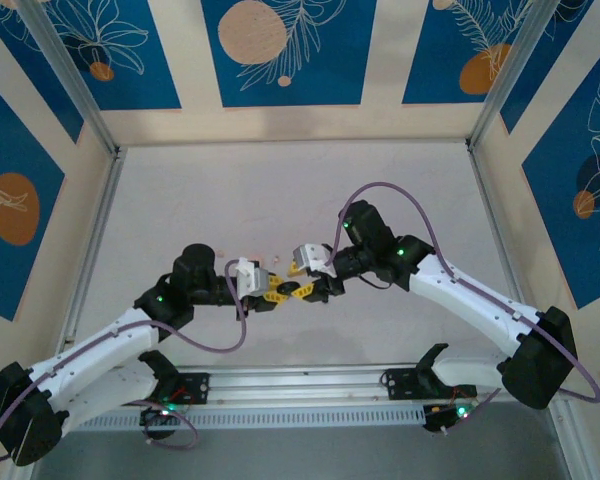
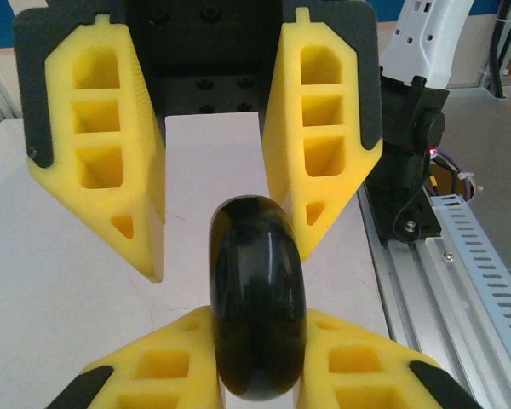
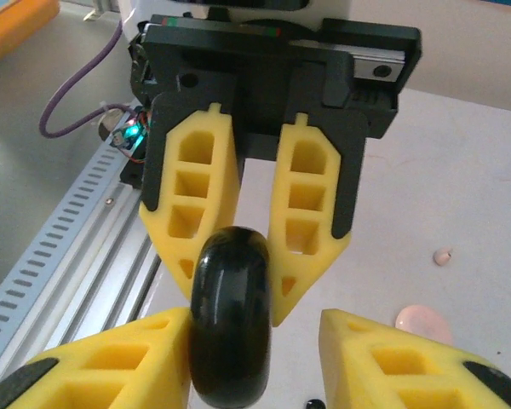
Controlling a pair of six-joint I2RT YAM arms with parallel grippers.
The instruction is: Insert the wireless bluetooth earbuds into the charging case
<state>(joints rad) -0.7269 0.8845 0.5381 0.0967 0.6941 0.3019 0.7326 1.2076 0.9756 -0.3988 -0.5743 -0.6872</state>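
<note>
White matte counter (image 1: pixel 280 190) spreads under both my arms. It is fenced by aluminium posts (image 1: pixel 75 87) and cream walls (image 1: pixel 385 60) that carry blue panels with peach circles and white leaf outlines. A slotted aluminium rail (image 1: pixel 300 383) runs along the near edge, behind my grippers. They meet tip to tip above the middle of the counter, with the charging case (image 2: pixel 255 256) between them, a glossy black rounded shell seen edge-on. My left gripper (image 2: pixel 260 313) is drawn in narrow, and its two yellow fingers press the case from both sides, so the case hangs in that grip clear of the surface. My right gripper (image 3: pixel 254 315) stands partly spread around the same case from the opposite direction. One of its fingers lies against the black shell and the other stands apart with a clear gap, so it is not clamping. On the counter beyond my right gripper, on the side away from the rail, sits the pale earbud (image 3: pixel 443 255), small and apart from everything. A round pink disc (image 3: pixel 422 322) lies nearer that gripper's free finger. A black speck (image 3: pixel 315 404) shows just beneath the right gripper; I cannot tell what it is.
</note>
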